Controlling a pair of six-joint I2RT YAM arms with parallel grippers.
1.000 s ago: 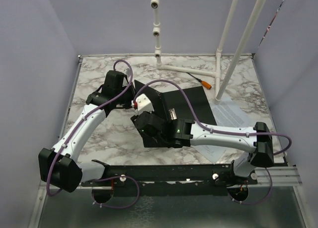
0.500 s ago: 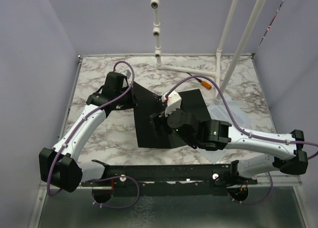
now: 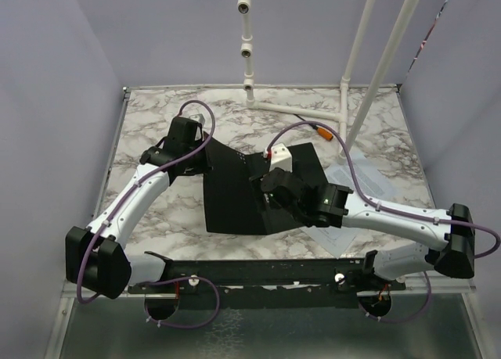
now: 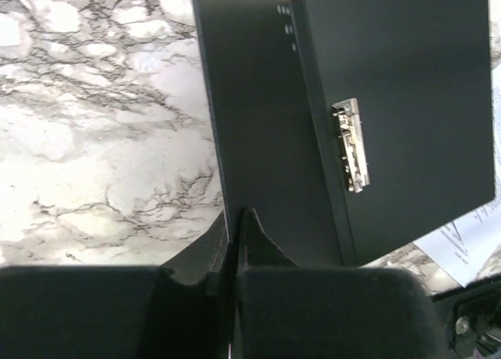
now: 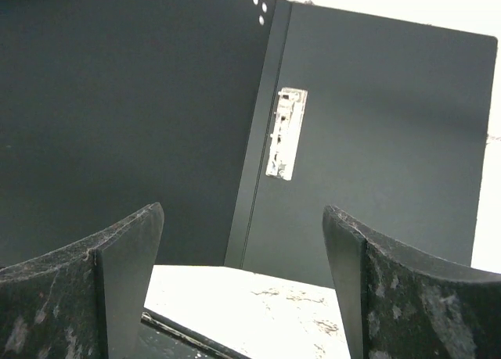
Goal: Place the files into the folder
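Note:
The folder (image 3: 235,195) lies open in the middle of the table, black inside up, with a metal clip (image 4: 350,144) beside its spine. My left gripper (image 3: 205,153) is shut on the far edge of the folder's left cover (image 4: 258,101), and the thin board sits between its fingers (image 4: 252,234). My right gripper (image 3: 270,179) hangs open over the spine area; its view shows the clip (image 5: 284,132) ahead and nothing between the fingers (image 5: 129,249). The files (image 3: 350,179) are white sheets lying right of the folder, partly under the right arm.
An orange-handled screwdriver (image 3: 321,134) lies behind the folder near the white pipe frame (image 3: 344,101). A purple cable loops over the right arm. A corner of paper (image 4: 470,238) shows beyond the folder's right cover. Walls close in the marble table (image 3: 149,124) on the left, right and back.
My right gripper has opened and swung from the folder's left cover to above its spine. The left cover now spreads wider to the left, still held by my left gripper.

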